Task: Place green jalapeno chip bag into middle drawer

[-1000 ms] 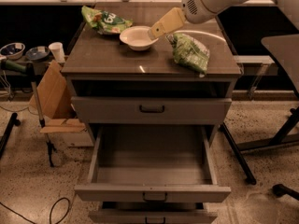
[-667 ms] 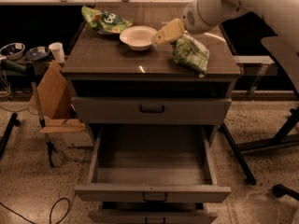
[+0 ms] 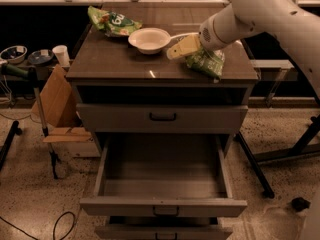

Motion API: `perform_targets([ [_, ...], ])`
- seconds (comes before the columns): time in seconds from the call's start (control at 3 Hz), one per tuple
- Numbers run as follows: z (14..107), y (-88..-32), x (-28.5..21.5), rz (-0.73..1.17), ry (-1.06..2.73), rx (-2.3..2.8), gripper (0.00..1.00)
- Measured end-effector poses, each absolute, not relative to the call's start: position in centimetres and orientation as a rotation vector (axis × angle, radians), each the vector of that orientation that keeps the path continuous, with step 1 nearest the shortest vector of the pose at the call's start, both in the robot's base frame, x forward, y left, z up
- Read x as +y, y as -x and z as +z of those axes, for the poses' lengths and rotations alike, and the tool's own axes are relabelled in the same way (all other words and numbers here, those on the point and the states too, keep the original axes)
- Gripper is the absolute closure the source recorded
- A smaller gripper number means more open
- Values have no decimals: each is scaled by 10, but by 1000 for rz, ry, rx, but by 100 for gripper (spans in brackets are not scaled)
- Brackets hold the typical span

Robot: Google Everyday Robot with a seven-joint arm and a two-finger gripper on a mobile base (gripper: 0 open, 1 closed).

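The bag (image 3: pixel 209 64) lies on the cabinet top (image 3: pixel 115 64) toward 3 o'clock, near the front edge. The gripper (image 3: pixel 181 47) is at the bag's 10 o'clock, at its upper edge; whether it is wide or narrow cannot be told. The bowl (image 3: pixel 149 39) sits close at the gripper's 9 o'clock, so a sideways shift could knock it. A shallow pinch on crinkled film might slip, dropping the bag short of the open middle drawer (image 3: pixel 162 176).
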State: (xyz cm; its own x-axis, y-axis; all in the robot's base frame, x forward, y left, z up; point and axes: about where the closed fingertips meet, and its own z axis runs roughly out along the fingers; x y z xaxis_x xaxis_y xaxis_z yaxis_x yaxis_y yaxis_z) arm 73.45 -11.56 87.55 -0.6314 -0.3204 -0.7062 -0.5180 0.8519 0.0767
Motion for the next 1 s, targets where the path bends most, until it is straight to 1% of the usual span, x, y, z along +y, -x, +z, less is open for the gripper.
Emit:
perform_targets([
  [0.33, 870, -740, -118, 373, 612, 2283, 19],
  [1.0, 886, -741, -112, 396, 659, 2253, 65],
])
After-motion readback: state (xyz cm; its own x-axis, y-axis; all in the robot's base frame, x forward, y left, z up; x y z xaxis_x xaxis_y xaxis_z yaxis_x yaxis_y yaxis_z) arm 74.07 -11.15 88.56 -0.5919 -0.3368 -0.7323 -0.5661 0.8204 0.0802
